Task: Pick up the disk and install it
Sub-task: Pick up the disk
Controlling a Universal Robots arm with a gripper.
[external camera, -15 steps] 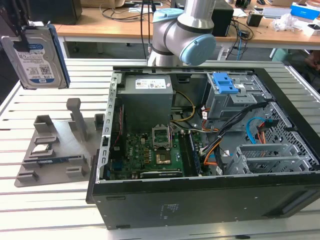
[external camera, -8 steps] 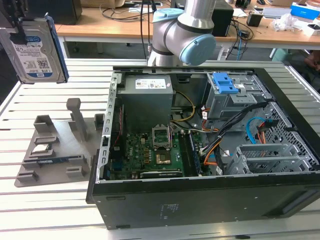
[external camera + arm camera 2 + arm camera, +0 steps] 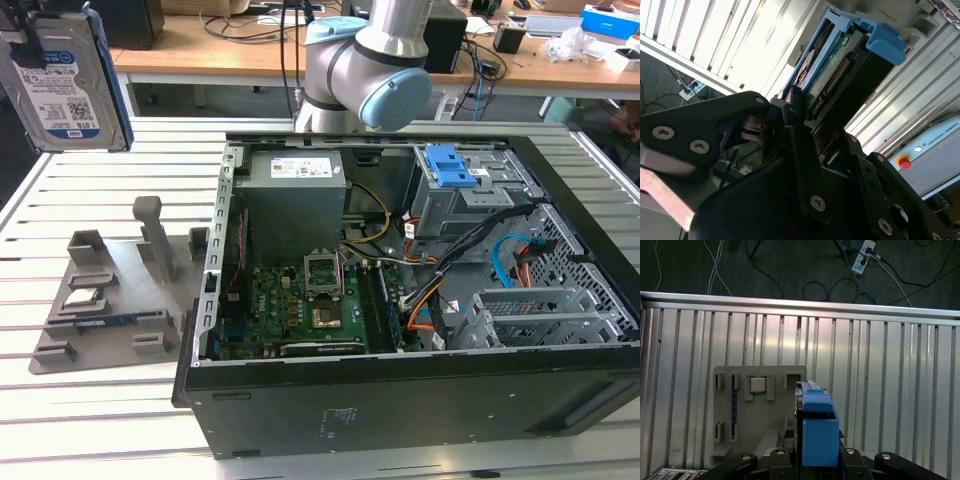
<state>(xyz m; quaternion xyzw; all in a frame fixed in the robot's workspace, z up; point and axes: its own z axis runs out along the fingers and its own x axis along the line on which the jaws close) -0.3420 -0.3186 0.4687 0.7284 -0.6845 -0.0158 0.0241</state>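
Observation:
The disk [image 3: 62, 82], a silver hard drive with a white-and-blue label in a bright blue carrier, hangs high in the air at the exterior view's upper left, above the table and well left of the open computer case [image 3: 400, 400]. My gripper [image 3: 802, 117] is shut on it, its black fingers [image 3: 790, 125] clamping the drive's edge in the second wrist view. In the first wrist view the blue carrier end of the disk [image 3: 817, 432] sticks out from the gripper [image 3: 817, 462], over the grey fixture [image 3: 760, 415].
A grey fixture tray [image 3: 110, 300] holding a small silver processor chip [image 3: 85, 298] lies on the ribbed metal table, left of the case. Inside the case are the motherboard [image 3: 300, 300], a drive bay with a blue latch [image 3: 450, 170] and loose cables. The arm's base [image 3: 370, 60] stands behind the case.

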